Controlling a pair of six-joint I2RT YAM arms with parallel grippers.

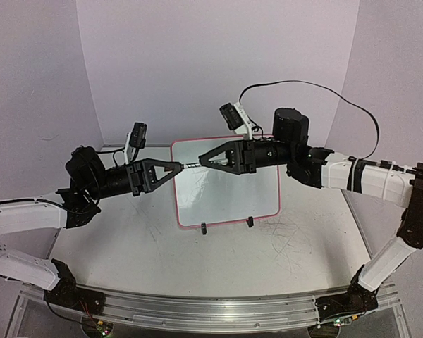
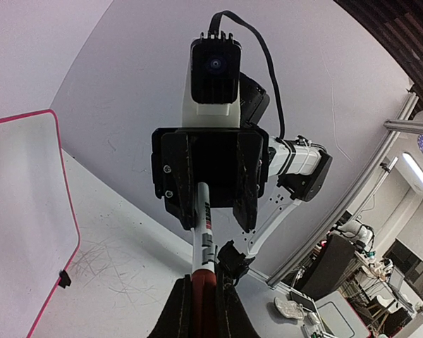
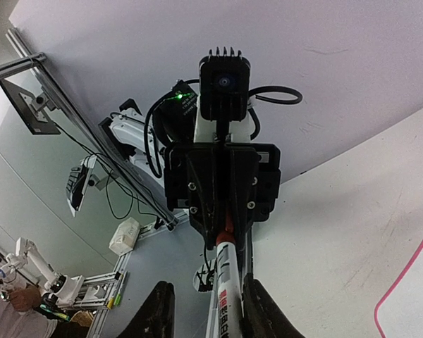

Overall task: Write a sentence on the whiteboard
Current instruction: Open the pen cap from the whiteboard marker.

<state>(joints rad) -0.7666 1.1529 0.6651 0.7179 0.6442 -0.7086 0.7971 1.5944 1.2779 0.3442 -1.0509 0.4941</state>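
Observation:
The whiteboard (image 1: 233,197) stands tilted at the table's middle on two black clip feet (image 1: 203,227), and its pink rim shows in the left wrist view (image 2: 56,141). No dark sentence shows on it, only faint grey smears. My two grippers meet tip to tip above its upper left part. My left gripper (image 1: 178,167) (image 2: 206,285) is shut on the red cap of a white marker (image 1: 189,165) (image 2: 206,232). My right gripper (image 1: 201,162) (image 3: 206,280) is open around the marker's white body (image 3: 229,303), which lies against one finger (image 3: 257,310).
The white tabletop (image 1: 148,246) is scuffed with grey scratches in front of the board. A metal rail (image 1: 211,313) runs along the near edge. White walls close the back and sides. A black cable (image 1: 303,84) loops above the right arm.

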